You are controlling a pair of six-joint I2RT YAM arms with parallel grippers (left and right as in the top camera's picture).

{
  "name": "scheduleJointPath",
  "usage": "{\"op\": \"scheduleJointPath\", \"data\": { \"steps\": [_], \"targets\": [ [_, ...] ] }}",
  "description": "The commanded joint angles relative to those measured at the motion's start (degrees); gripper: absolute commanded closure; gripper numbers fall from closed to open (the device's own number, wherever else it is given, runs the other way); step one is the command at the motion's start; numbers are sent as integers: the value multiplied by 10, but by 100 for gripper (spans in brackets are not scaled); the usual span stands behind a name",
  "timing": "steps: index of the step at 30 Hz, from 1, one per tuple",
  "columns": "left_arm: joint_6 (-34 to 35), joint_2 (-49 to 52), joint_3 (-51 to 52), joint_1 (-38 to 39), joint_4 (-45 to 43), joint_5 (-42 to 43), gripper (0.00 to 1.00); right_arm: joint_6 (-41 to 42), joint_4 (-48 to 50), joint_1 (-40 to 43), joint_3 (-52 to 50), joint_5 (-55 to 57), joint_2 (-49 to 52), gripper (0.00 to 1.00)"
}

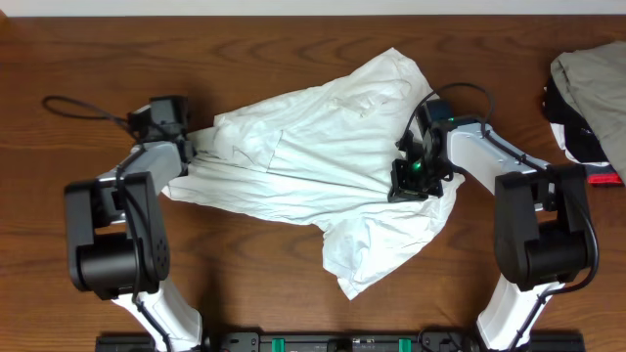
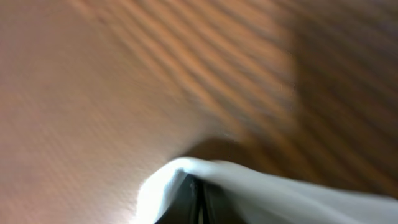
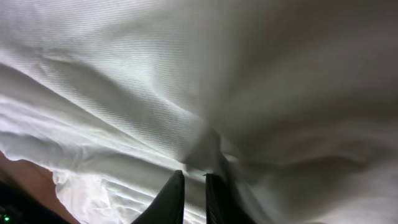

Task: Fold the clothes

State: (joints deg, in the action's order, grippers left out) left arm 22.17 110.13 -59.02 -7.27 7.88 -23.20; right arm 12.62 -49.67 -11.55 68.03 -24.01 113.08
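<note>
The clothes (image 1: 323,147), a white wrinkled T-shirt, lie bunched across the middle of the wooden table (image 1: 293,39). My left gripper (image 1: 188,147) is shut on the shirt's left end, which is drawn into a narrow bunch. In the left wrist view the white cloth (image 2: 280,193) drapes over the shut gripper (image 2: 199,186), just above the wood. My right gripper (image 1: 413,181) sits on the shirt's right part. In the right wrist view its dark fingers (image 3: 174,196) stand close together, and the gripper (image 3: 194,177) pinches a raised fold of the shirt (image 3: 186,74).
A heap of beige-grey, black and red garments (image 1: 592,98) lies at the right edge of the table. A black cable (image 1: 83,108) on the left arm loops in the air above the wood. Bare wood shows in front of the shirt (image 1: 254,274).
</note>
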Motion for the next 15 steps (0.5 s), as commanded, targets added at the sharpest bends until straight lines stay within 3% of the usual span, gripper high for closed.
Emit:
{"op": "scheduleJointPath", "data": {
  "steps": [1, 9, 10, 15],
  "targets": [
    [-7, -28, 6, -2, 1, -61, 93, 20, -7, 7, -21, 109, 26, 88],
    [-27, -69, 6, -14, 4, -152, 93, 28, -13, 12, -21, 131, 26, 87],
    [-29, -69, 6, -17, 8, -175, 89, 28, -14, 12, -21, 131, 26, 87],
    [-42, -76, 6, -28, 56, -210, 85, 28, -13, 12, -21, 133, 26, 86]
  ]
}}
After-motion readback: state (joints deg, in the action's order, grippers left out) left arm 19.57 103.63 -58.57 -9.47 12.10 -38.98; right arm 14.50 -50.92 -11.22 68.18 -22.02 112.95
